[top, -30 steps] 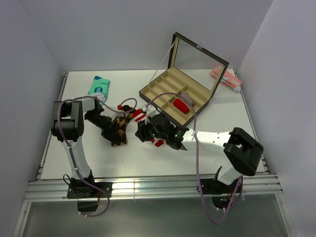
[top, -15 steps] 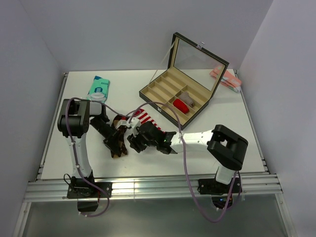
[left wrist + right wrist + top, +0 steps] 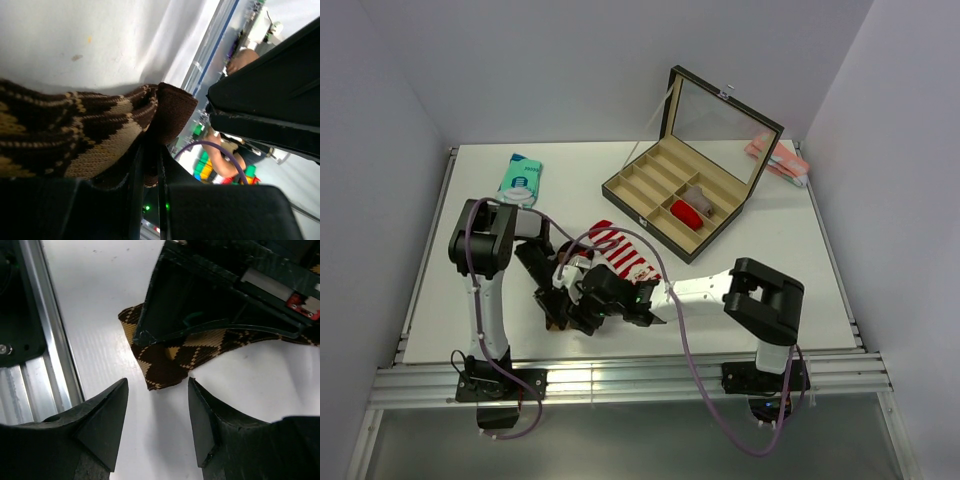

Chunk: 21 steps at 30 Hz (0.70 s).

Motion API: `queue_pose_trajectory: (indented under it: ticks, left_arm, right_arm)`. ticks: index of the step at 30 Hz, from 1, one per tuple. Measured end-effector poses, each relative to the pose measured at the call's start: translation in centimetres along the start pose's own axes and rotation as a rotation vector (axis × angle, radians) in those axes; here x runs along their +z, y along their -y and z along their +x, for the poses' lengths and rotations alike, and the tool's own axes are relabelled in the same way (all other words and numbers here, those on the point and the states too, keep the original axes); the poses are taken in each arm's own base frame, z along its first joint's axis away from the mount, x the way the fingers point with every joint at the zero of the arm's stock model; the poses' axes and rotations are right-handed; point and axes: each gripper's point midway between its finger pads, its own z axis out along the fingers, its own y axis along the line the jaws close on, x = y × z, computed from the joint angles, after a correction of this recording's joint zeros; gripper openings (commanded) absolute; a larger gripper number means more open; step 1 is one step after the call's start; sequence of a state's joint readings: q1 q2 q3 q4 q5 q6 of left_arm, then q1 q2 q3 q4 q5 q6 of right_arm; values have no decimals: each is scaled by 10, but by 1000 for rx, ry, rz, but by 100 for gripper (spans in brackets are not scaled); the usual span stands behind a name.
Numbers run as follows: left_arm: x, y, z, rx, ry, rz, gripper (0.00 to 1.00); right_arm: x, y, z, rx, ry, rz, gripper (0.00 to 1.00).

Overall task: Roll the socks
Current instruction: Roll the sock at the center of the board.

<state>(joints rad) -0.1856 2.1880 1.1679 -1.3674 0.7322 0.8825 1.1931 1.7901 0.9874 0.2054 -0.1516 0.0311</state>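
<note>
The brown argyle sock lies flat on the white table, one end free. In the top view it is mostly hidden under both grippers. My left gripper is shut on the argyle sock, with fabric pinched between its narrow jaws; it shows in the top view too. My right gripper is open and empty, its fingertips just short of the sock's free end, close beside the left gripper. The red-and-white striped sock lies loose on the table, just behind the right gripper.
An open compartment box with a plain red roll stands at the back. A teal packet lies back left, a pink packet back right. The table's metal front rail is close to the right gripper.
My right arm has swung left, off the striped sock and over to the argyle sock's end. The striped sock now lies uncovered. My left gripper has drawn the argyle sock nearer the front edge.
</note>
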Motion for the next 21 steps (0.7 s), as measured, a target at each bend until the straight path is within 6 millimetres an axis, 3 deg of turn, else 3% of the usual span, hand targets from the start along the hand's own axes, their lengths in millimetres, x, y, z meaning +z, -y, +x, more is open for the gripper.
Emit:
queue_pose_trajectory:
  ticks: [11,21]
  left_arm:
    - [2,1,10,-1,-77,29,0]
    - [1,0,12,11,-92,27,0]
  right_arm:
    - [22,-31,5,-111,-26,10,60]
    - [38,-24,14,-224,-46,166,59]
